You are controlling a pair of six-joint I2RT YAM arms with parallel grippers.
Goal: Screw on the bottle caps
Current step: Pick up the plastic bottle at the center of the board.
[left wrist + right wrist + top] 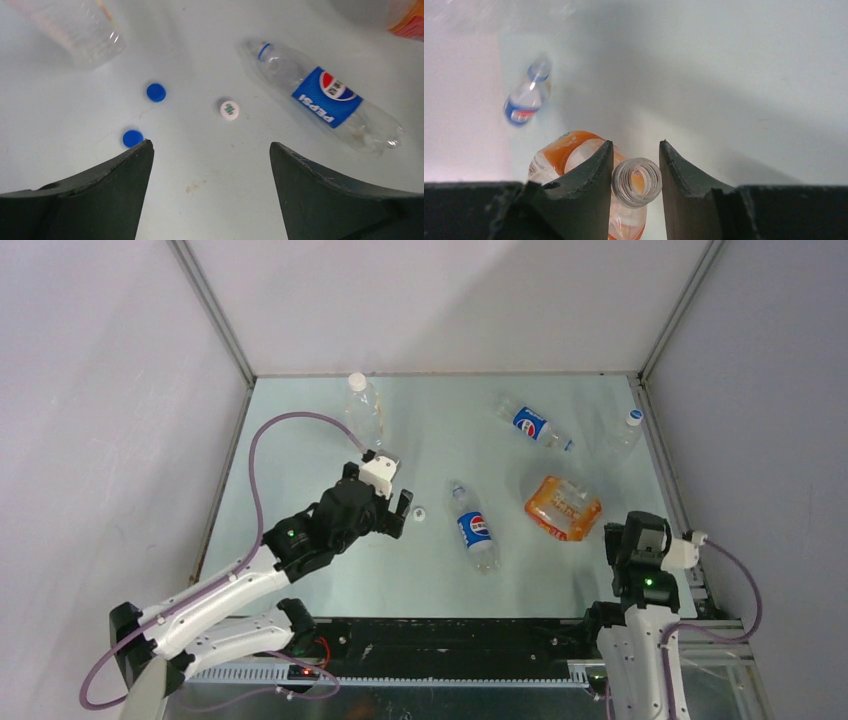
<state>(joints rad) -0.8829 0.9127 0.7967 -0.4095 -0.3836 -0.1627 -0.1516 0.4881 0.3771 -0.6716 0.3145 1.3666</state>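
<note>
Since my left gripper (210,145) was hanging over the pale green table (210,200) with its jaws spread wide and nothing in them, it all came down to where the small round white plastic cap (229,109) sat. It lay flat on the table, top up, at about 12 to 1 o'clock from my fingertips in the left wrist view, inside the line of the two fingers and apart from both. Being round, it gave me no axis to line up with, so I reckoned a straight reach forward and down would do.

Two small round blue plastic caps (156,92) lay off toward 10 o'clock, one just beside my finger.

My right gripper (635,145) was narrow, pinched on the threaded neck of the clear orange-labelled plastic bottle (636,182). That was over at the table's 4 o'clock side, well apart from the white cap, so the left arm was clearly the nearer one.
</note>
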